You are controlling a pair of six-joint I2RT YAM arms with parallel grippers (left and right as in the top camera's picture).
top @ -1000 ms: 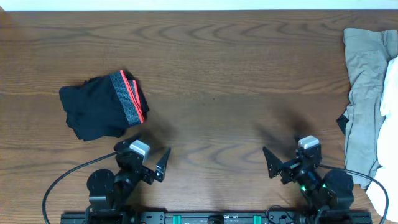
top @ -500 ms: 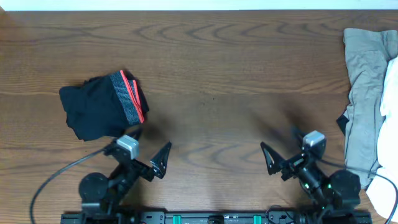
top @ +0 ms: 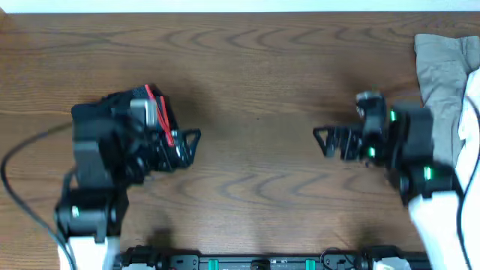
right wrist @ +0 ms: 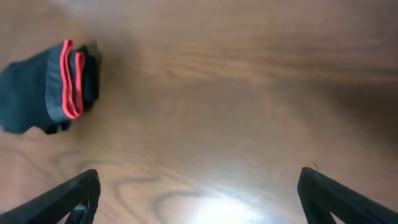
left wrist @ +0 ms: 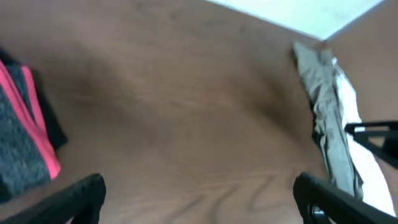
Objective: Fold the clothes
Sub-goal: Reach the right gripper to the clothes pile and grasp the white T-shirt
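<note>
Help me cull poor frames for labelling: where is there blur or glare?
Overhead: the left arm and right arm are motion-smeared, the table grain sharp. Left wrist: soft throughout, black shorts and khaki garment fuzzy. Right wrist: white glare patch on the wood at bottom centre.

Black shorts, grey-red waistband; khaki garment; brown wood-grain table.

No lettering, brand mark, label or number is presenting legibly in any view. The waistband of the black shorts, lying ahead and to the left of the right gripper, is showing only plain red stripes. Motion blur is leaving any finer marking on it beyond reading.
</note>
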